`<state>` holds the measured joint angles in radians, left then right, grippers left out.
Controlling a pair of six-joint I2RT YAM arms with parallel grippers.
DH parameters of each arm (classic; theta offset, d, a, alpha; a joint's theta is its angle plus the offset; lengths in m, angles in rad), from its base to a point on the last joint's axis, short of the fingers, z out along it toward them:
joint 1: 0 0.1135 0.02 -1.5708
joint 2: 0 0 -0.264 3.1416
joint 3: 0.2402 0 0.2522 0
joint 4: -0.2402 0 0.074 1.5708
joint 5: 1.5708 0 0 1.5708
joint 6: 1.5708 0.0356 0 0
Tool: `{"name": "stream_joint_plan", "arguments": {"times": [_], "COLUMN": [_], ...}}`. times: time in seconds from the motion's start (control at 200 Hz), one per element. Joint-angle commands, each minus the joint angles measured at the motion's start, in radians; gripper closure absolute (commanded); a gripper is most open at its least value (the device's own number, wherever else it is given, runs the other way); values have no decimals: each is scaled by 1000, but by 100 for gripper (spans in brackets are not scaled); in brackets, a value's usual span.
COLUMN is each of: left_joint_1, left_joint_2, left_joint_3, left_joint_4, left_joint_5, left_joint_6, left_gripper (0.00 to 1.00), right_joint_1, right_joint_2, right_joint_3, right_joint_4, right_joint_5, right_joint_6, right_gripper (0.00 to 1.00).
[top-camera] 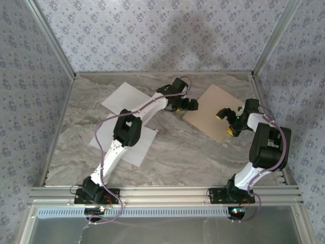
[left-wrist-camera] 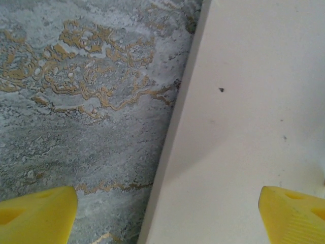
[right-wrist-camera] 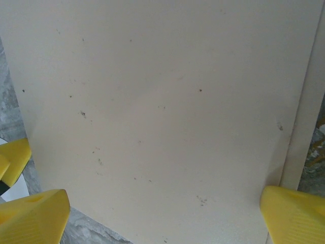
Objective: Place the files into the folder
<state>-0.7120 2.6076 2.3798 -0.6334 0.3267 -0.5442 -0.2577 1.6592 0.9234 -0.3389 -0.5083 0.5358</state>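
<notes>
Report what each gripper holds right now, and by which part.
Nothing is held. The left gripper is open, astride an edge of the folder; the right gripper is open above its flat face.

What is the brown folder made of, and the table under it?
The folder looks like thin cardboard: tan, matte, with little specks. The table looks like grey marble with golden veins, though it may be just a printed pattern.
</notes>
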Motion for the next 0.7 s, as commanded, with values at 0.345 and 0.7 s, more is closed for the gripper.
{"name": "stream_joint_plan", "arguments": {"times": [0.345,0.7], "left_joint_1": [-16,-15], "left_joint_2": [25,31], "left_joint_3": [47,47], "left_joint_4": [-34,-34], "left_joint_5": [20,26], "left_joint_6": [-13,-17], "left_gripper": [11,12], "right_joint_1": [-3,-3], "right_joint_2": [-78,-4], "right_joint_3": [-42,-40], "right_joint_4": [-77,-41], "right_joint_5": [43,24], "right_joint_6": [7,9], "right_gripper": [1,1]}}
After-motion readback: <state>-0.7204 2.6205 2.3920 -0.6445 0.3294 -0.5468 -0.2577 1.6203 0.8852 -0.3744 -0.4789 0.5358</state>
